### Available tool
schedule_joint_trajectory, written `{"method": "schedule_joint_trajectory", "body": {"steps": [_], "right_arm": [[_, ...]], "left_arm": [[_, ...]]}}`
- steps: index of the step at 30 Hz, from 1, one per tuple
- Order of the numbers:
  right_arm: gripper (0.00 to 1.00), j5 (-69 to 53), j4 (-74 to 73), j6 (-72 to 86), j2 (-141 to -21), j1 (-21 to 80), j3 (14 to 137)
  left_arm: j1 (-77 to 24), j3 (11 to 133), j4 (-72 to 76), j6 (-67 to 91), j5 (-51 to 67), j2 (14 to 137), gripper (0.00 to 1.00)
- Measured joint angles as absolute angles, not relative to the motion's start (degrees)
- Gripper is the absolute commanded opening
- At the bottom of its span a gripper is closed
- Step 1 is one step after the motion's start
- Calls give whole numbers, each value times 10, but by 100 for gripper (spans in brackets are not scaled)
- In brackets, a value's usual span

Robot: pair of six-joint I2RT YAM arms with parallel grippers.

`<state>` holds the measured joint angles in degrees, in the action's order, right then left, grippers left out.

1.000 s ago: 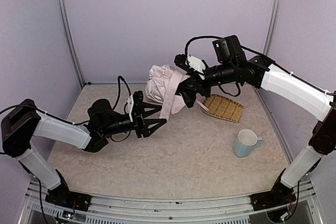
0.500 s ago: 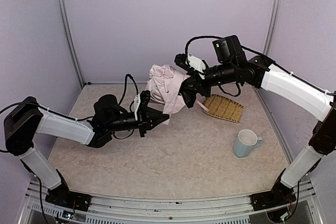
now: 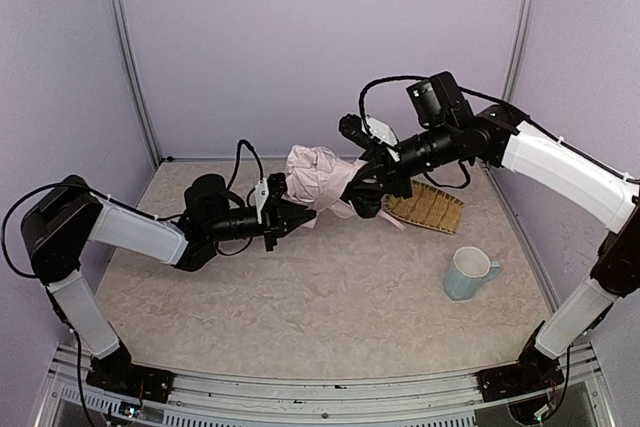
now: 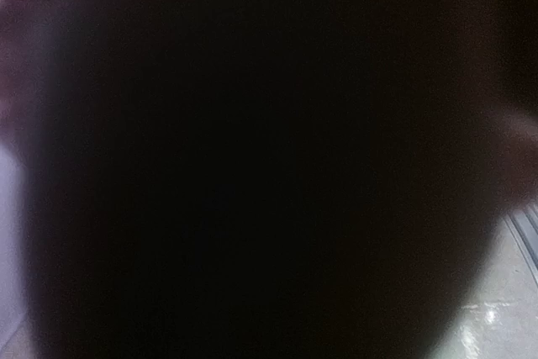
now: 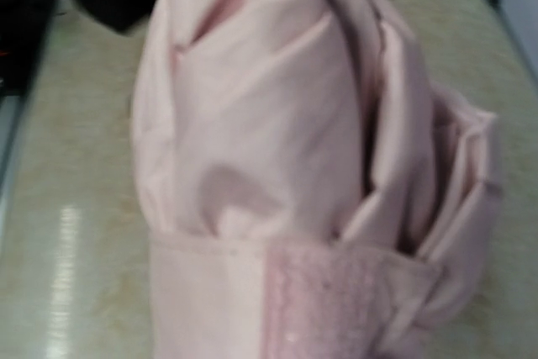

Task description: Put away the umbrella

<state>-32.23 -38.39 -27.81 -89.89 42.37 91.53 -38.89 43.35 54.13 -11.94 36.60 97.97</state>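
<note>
Umbrella (image 3: 318,175): bundled, aloft over counter (image 3: 330,287), mid-rear. R pincer (image 3: 372,185) clenched on one end. L pincer (image 3: 293,215) against fabric, shut. Rec.: hold bundle tight, press strap (image 5: 336,292) snug w/o slack.

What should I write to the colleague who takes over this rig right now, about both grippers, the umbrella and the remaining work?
Right gripper: jaws shut on the umbrella, holding it above the table.
Left gripper: at the umbrella's left end. Its camera is black, but it is shut.
Done: the canopy is gathered in, and the strap lies around it in the right wrist view.
Left: whether the strap is fastened is unclear, and the umbrella is not yet set down. The woven tray and the mug are on the table's right side.
</note>
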Motion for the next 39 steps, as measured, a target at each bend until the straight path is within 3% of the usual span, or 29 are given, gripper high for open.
{"method": "schedule_joint_trajectory", "body": {"steps": [10, 15, 22, 26, 31, 37, 39], "right_arm": [[0, -296, -354, -278, -857, 499, 843], [0, -185, -286, -281, -848, 590, 711], [0, -76, -201, -311, -837, 629, 610], [0, 3, -162, -338, -867, 655, 589], [0, 108, -112, -364, -956, 694, 579], [0, 160, -85, -394, -1016, 705, 565], [0, 162, -81, -397, -1025, 705, 564]], "left_arm": [[-362, 464, 644, -199, 475, 1036, 0], [-351, 488, 659, -194, 558, 1067, 0], [-352, 489, 669, -166, 602, 1115, 0], [-354, 485, 642, -217, 590, 1114, 0], [-368, 482, 500, -333, 538, 1114, 0], [-377, 482, 378, -439, 457, 1117, 0], [-379, 483, 372, -452, 429, 1126, 10]]}}
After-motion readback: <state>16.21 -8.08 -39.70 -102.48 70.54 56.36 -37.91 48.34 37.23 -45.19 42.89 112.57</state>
